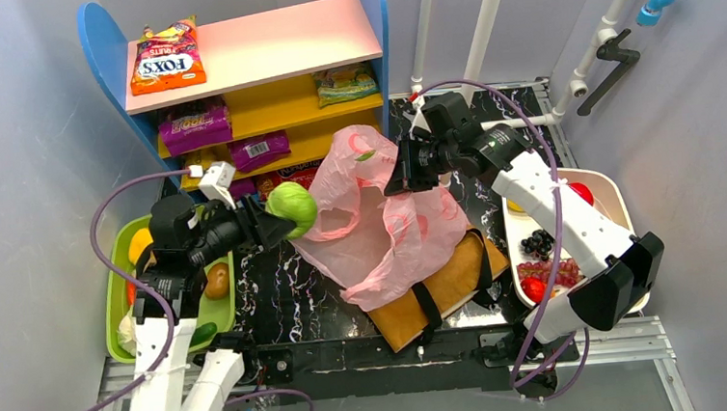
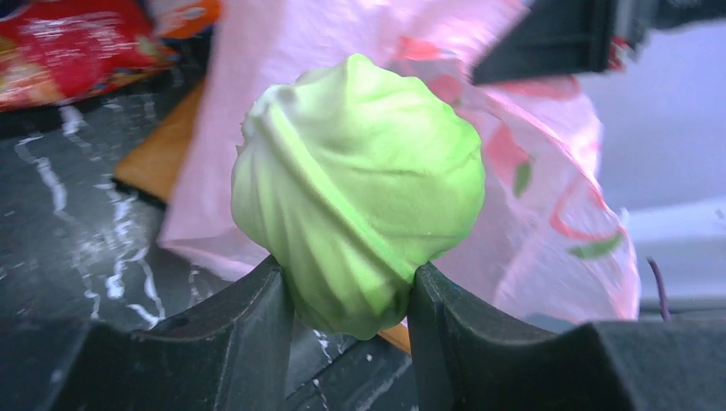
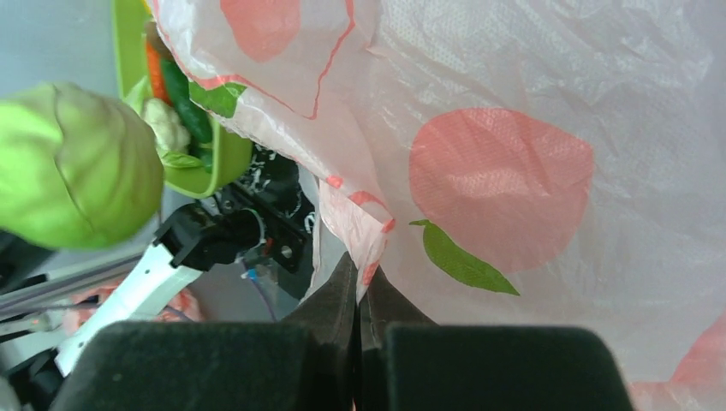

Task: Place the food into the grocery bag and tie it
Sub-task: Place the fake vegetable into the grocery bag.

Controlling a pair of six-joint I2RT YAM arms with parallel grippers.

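A round green-and-white cabbage [image 1: 291, 209] [image 2: 355, 188], part of the food, is held in the air by my left gripper [image 1: 279, 223] [image 2: 347, 278], with one finger pressed against each side. It hangs just left of the pink grocery bag [image 1: 390, 228] [image 2: 548, 171] [image 3: 531, 128], beside the bag's raised mouth. My right gripper [image 1: 405, 169] [image 3: 361, 278] is shut on a pinched edge of the bag and holds it up off the table. The cabbage [image 3: 77, 167] also shows at the left of the right wrist view.
A brown paper bag [image 1: 443, 292] lies under the pink one. A green tray [image 1: 112, 310] of vegetables sits at the left. At the right a white tray [image 1: 612, 186] holds dark grapes [image 1: 537, 243]. A shelf [image 1: 262, 48] with snack packets [image 1: 167, 57] stands behind.
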